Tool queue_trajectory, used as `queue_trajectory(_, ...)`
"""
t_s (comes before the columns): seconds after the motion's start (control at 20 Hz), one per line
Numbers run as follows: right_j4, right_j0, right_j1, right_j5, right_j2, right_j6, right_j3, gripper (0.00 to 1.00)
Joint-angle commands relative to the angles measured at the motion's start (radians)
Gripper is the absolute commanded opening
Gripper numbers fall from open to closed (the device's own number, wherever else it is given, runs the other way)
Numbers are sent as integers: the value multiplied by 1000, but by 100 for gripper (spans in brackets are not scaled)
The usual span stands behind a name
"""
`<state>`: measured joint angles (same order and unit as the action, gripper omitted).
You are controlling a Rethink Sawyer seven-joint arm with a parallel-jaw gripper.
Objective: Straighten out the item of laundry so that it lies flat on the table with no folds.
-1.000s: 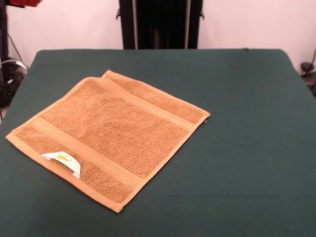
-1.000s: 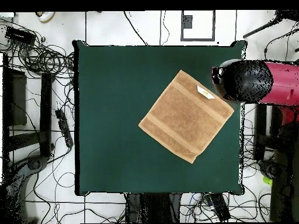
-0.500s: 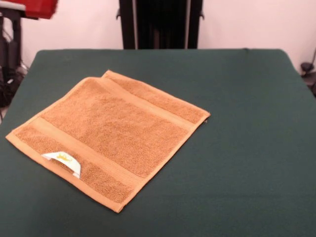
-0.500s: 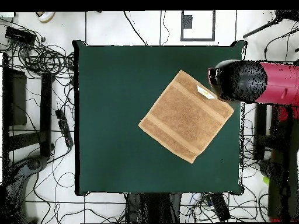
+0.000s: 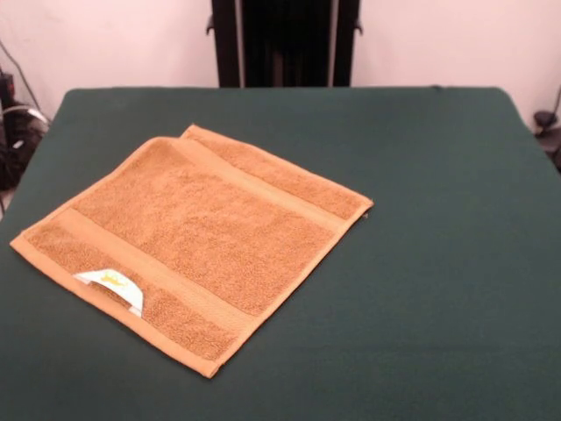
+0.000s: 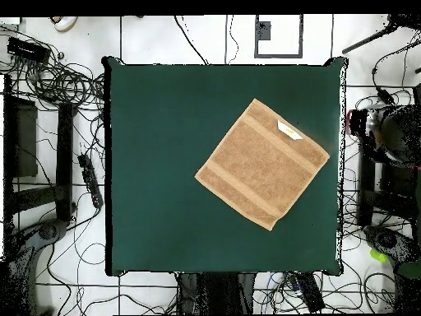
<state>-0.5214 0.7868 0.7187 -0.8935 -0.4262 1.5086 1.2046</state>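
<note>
The orange-tan towel [image 5: 197,241] [image 6: 262,164] lies spread out on the green table [image 5: 421,263] [image 6: 164,164], turned like a diamond, with both woven bands showing and the small white tag [image 5: 111,285] [image 6: 289,128] at one hemmed edge. From above it sits toward one short side of the table, one corner close to that edge. The gripper appears in the overhead view, just beyond the table's right edge, to the right of the towel, but the state of its fingers cannot be told.

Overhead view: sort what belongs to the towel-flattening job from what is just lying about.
Job:
- orange-tan hand towel, spread on the table
- its white tag
- green table

Lying about:
- tangled cables on the floor beside the table
- pedestal
</note>
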Motion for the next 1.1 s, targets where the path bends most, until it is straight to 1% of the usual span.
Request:
queue_trajectory(0.05,-14,-66,-125,54,-123,-206,93,0)
queue_trajectory(0.4,2,-114,-183,168,-124,-65,108,0)
queue_trajectory(0.55,-6,-135,-210,247,-115,-24,110,0)
queue_trajectory(0.8,-14,-137,-262,369,-130,-38,119,0)
queue_trajectory(1.1,-15,-145,-312,442,-133,-33,101,0)
